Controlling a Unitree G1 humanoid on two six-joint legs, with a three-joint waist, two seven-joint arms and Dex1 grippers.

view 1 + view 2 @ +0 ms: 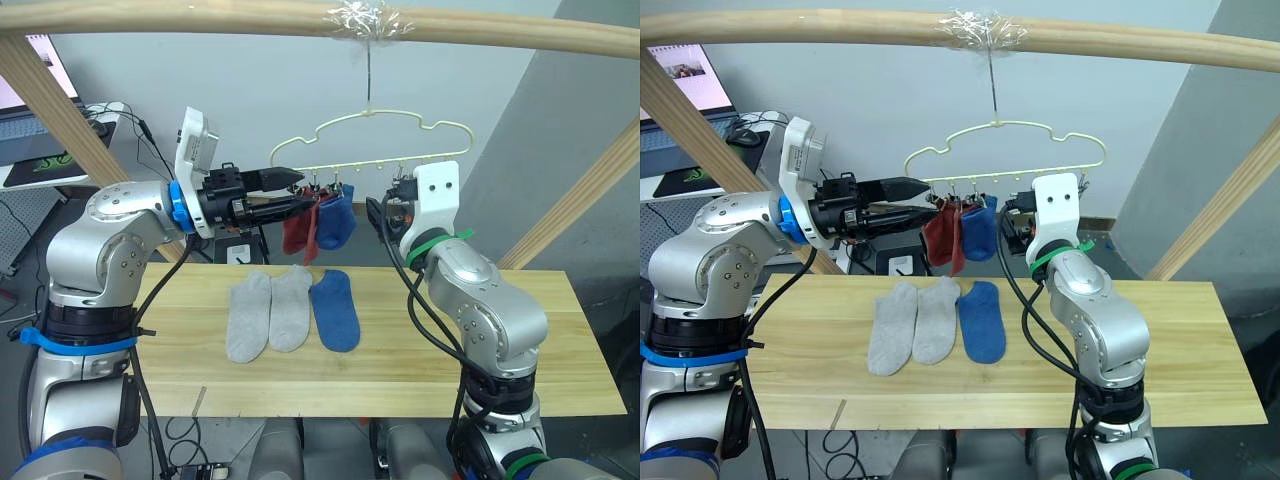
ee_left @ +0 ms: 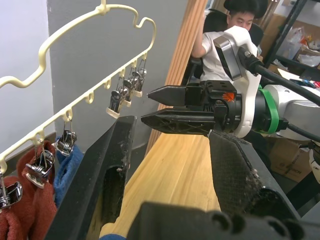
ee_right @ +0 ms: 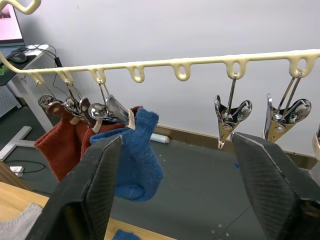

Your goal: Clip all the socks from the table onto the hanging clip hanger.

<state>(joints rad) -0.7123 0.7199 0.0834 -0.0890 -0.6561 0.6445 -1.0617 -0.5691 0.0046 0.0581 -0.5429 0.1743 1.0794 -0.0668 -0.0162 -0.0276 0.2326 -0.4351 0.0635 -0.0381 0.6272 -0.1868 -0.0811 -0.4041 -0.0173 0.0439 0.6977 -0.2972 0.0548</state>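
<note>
The pale yellow-green clip hanger [image 1: 385, 137] hangs from a wooden pole. Two rust red socks [image 1: 297, 231] and one blue sock [image 1: 336, 221] are clipped at its left end. Several clips [image 3: 232, 114] to their right are empty. On the table [image 1: 520, 330] lie two light grey socks [image 1: 248, 316] and one blue sock [image 1: 335, 311], side by side. My left gripper [image 1: 298, 192] is open and empty, its tips right by the hanging socks. My right gripper [image 3: 176, 139] is open and empty too, held up facing the bar of empty clips, with its fingertips pointing toward the back wall.
Slanted wooden frame poles [image 1: 575, 195] stand at both sides, with a crossbar [image 1: 200, 22] on top. A desk with a laptop [image 1: 30, 120] stands behind on the left. A person [image 2: 223, 35] sits beyond the table's right end. The table's right half is bare.
</note>
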